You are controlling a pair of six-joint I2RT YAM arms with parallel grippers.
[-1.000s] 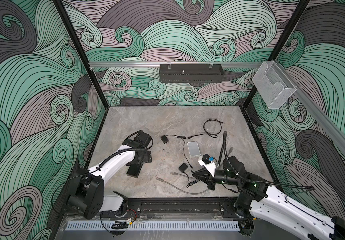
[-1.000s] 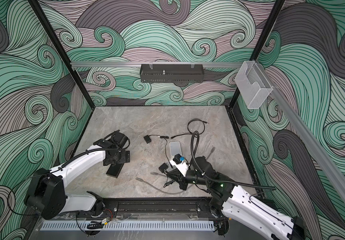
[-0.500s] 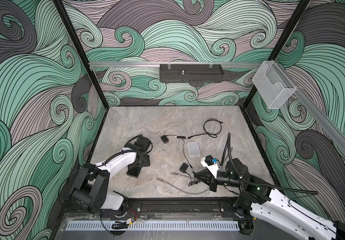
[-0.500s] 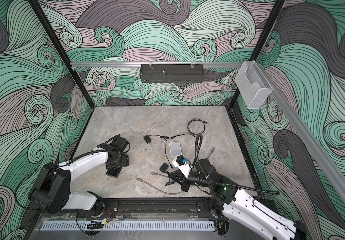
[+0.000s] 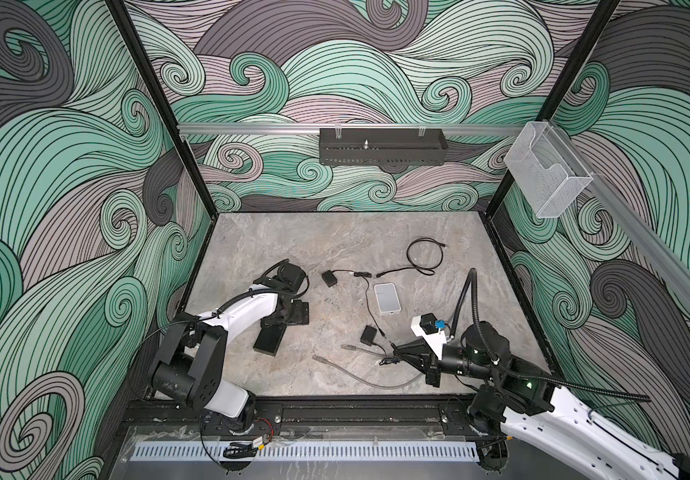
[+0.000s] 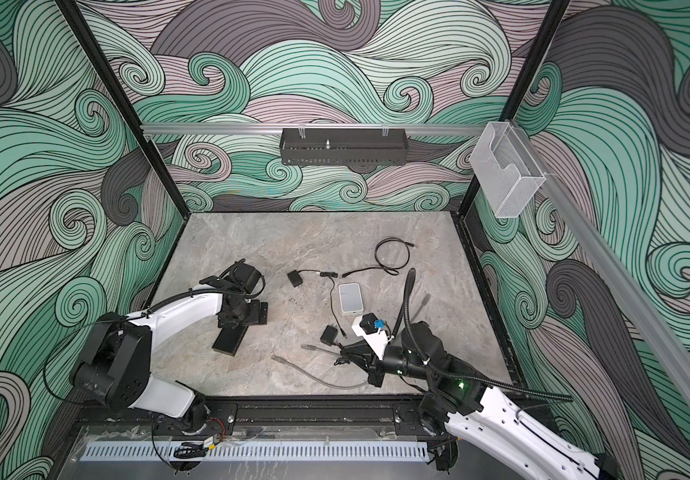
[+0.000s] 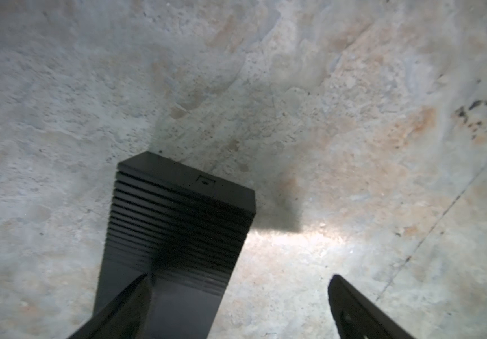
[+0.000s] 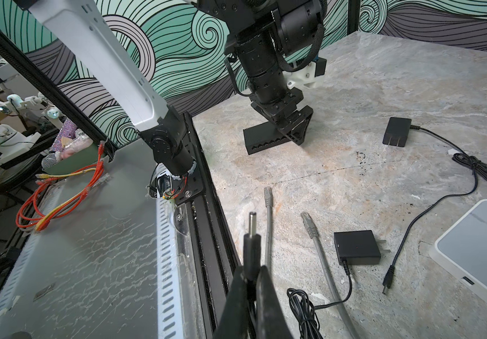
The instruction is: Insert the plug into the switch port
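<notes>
Black cylindrical barrel plug (image 8: 249, 246), pinched by right tool (image 8: 252, 271) at five o'clock on grey marbled tabletop (image 5: 335, 249); black ribbed plastic switch box (image 7: 177, 217), at eight o'clock beneath spread left tool (image 7: 239, 277), could be shoved aside if not clamped.

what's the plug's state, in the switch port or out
Out. The right gripper pinches the plug, its tip bare in the air, well apart from the switch.

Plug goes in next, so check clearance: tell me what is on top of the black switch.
The left gripper hangs over the switch, jaws open, one overlapping its ribbed top. Contact underneath is hidden. The visible rest is bare.
</notes>
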